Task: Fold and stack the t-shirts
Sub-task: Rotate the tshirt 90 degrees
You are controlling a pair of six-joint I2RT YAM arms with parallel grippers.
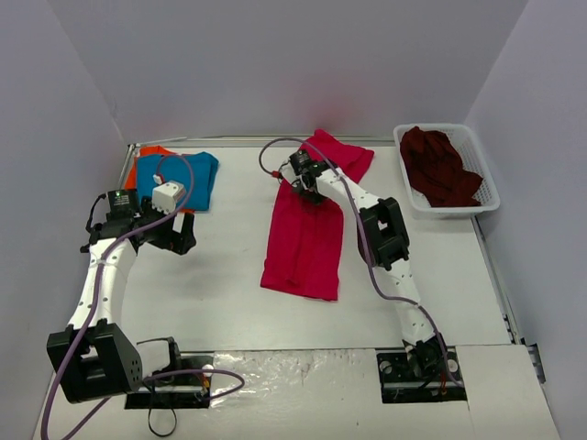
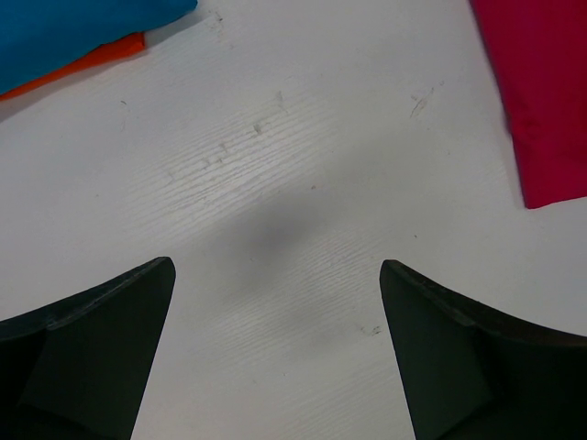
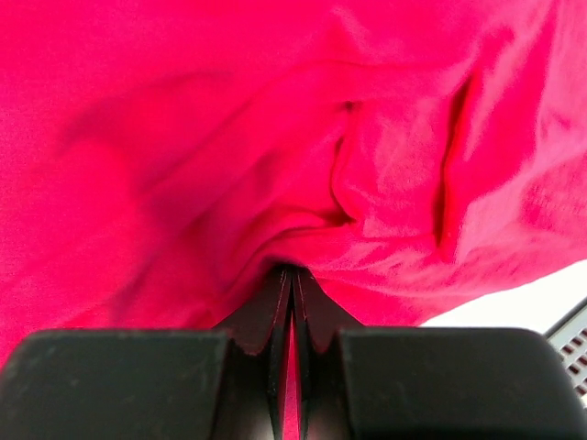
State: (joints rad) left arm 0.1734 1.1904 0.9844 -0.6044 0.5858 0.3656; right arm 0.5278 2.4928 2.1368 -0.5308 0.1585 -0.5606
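A crimson-pink t-shirt lies lengthwise in the middle of the table; its cloth fills the right wrist view. My right gripper is shut on a fold of it near the shirt's far end, the cloth pinched between the fingertips. A blue t-shirt lies folded on an orange t-shirt at the back left. A dark maroon t-shirt is heaped in the basket. My left gripper hangs open over bare table, left of the pink shirt's edge.
A white mesh basket stands at the back right. Grey walls close in the table on three sides. Cables loop from both arms over the table. The blue and orange shirts' corner shows at the upper left of the left wrist view.
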